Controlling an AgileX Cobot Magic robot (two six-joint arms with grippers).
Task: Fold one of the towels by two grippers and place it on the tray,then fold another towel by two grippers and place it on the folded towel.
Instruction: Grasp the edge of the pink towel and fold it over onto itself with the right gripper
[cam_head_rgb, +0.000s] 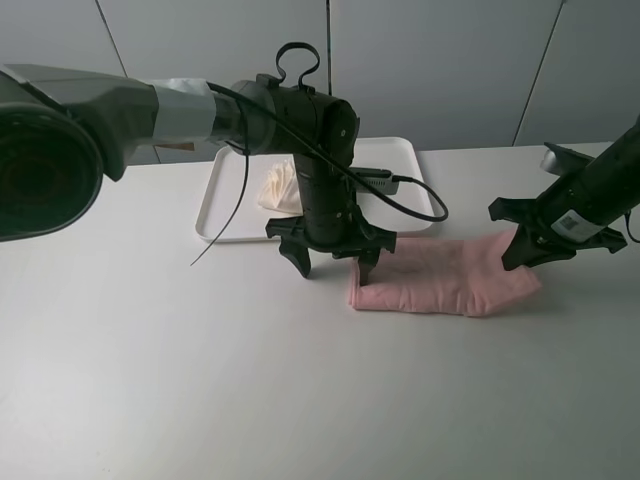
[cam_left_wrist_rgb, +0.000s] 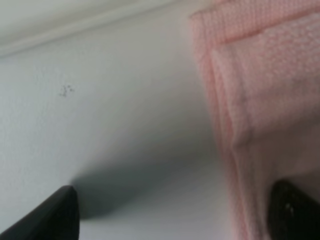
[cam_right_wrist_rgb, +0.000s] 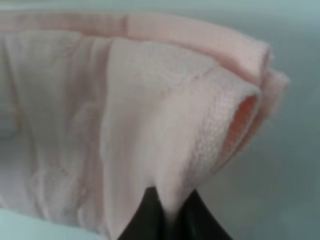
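your right gripper (cam_head_rgb: 524, 252) pinched shut on pink towel (cam_head_rgb: 440, 275) at its right end, lifting it for fold. your left gripper (cam_head_rgb: 336, 272) jaws wide, straddling tray-side end, not yet gripping. cream towel (cam_head_rgb: 280, 187) already on tray (cam_head_rgb: 400, 155), awaiting pink one.

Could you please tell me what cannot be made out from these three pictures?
The cream towel: high view, mostly hidden behind the left arm; its fold cannot be judged.
The tray: high view, middle covered by that arm; left wrist view shows only its edge.
The pink towel: left wrist view blurred, right wrist view cuts off its far end; no mark readable.
The right jaws: right wrist view shows only their tips; layers pinched unclear.
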